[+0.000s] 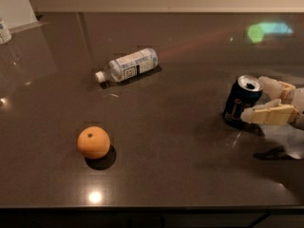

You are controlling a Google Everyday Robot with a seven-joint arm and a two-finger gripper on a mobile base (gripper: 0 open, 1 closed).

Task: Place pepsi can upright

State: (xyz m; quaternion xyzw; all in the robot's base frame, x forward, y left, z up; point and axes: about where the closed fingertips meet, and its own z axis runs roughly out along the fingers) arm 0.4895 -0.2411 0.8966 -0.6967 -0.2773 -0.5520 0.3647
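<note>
The pepsi can (241, 100), dark blue with a silver open top, stands on the dark table (180, 141) at the right, leaning slightly. My gripper (252, 99) reaches in from the right edge. One pale finger (270, 115) lies across the can's near lower side. The other finger (274, 85) is behind the can by its top rim. The gripper is open around the can.
A clear plastic bottle (127, 65) with a white label lies on its side at the back centre-left. An orange (93, 142) sits at the front left. A small white container (4, 31) stands at the far left edge. The table's front edge runs along the bottom.
</note>
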